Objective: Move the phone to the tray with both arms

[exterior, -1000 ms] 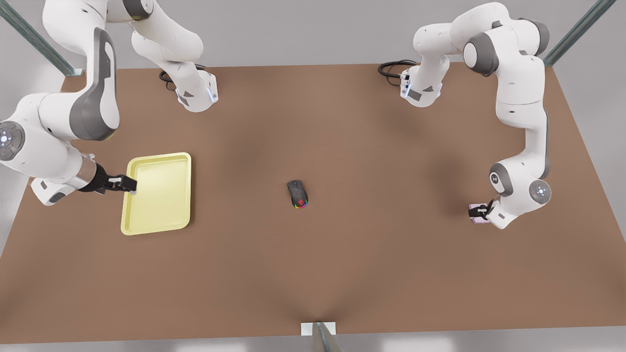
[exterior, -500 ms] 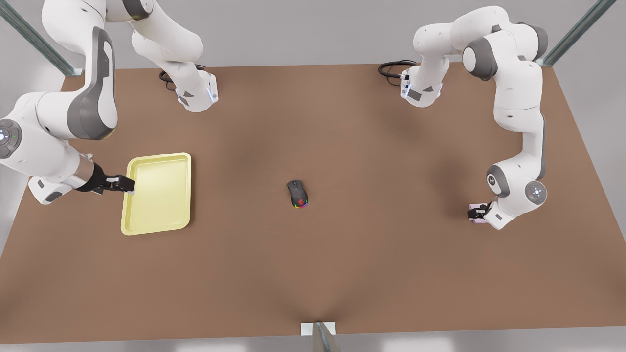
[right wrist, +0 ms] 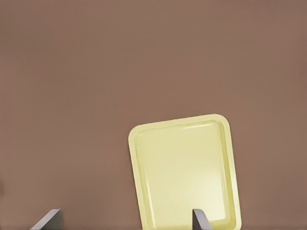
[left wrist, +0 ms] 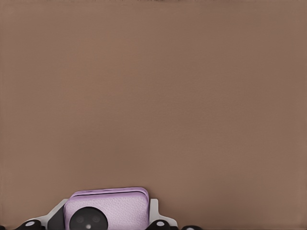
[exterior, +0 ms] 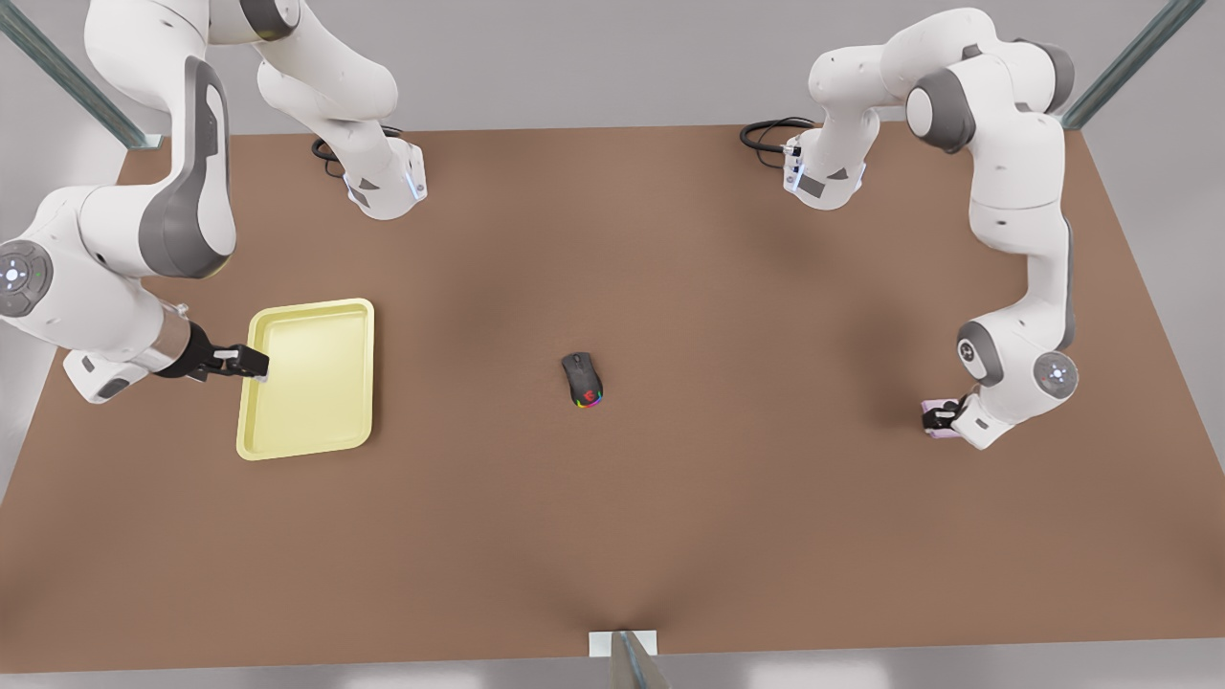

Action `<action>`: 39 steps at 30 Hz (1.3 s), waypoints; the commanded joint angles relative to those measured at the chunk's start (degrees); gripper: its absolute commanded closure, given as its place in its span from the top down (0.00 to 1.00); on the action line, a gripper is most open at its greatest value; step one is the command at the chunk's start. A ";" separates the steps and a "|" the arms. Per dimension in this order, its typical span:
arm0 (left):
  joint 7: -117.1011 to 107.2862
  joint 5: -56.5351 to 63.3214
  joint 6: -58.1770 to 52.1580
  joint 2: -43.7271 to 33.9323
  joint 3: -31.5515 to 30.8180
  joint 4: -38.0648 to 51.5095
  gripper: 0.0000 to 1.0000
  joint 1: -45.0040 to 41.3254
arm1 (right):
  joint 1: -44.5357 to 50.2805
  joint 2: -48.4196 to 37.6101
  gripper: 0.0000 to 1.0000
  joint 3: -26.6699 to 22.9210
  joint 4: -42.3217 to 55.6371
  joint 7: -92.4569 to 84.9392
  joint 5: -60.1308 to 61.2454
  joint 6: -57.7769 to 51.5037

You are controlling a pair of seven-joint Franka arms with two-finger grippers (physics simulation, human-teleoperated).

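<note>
The pale pink phone [exterior: 935, 419] lies at the front view's right side of the brown table. My left gripper [exterior: 946, 413] is down on it. In the left wrist view the phone [left wrist: 108, 208], with a black round lens, sits between the white pads [left wrist: 154, 211] of the left gripper [left wrist: 105, 219], which press its two sides. The pale yellow tray [exterior: 308, 378] lies at the front view's left. My right gripper [exterior: 251, 363] hovers at the tray's outer long rim, fingers spread. In the right wrist view the right gripper [right wrist: 123, 219] has one fingertip [right wrist: 199, 218] over the tray [right wrist: 184, 167].
A black computer mouse [exterior: 582, 379] with rainbow lights lies mid-table between tray and phone. Both arm bases [exterior: 385, 187] stand at the far edge, with black cables [exterior: 766, 134] beside them. A metal post [exterior: 627, 660] rises at the near edge.
The left arm's wrist swayed slightly, and the phone shifted a little toward the front view's right with the gripper. The right arm barely moved at the tray's rim.
</note>
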 commanded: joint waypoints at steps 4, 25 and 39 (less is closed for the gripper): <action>-0.36 -0.19 -5.16 -0.79 -0.44 3.65 0.78 -0.61 | 0.00 -0.03 1.00 0.01 0.21 0.09 0.04 0.11; -69.00 1.75 -26.34 16.88 -7.56 50.14 0.78 -39.19 | -0.62 -0.56 1.00 -0.07 0.65 -0.70 -0.40 -0.24; -83.24 2.10 -13.16 25.41 -9.05 58.85 0.78 -51.67 | -0.53 0.32 1.00 -0.07 0.30 -0.70 -0.23 0.03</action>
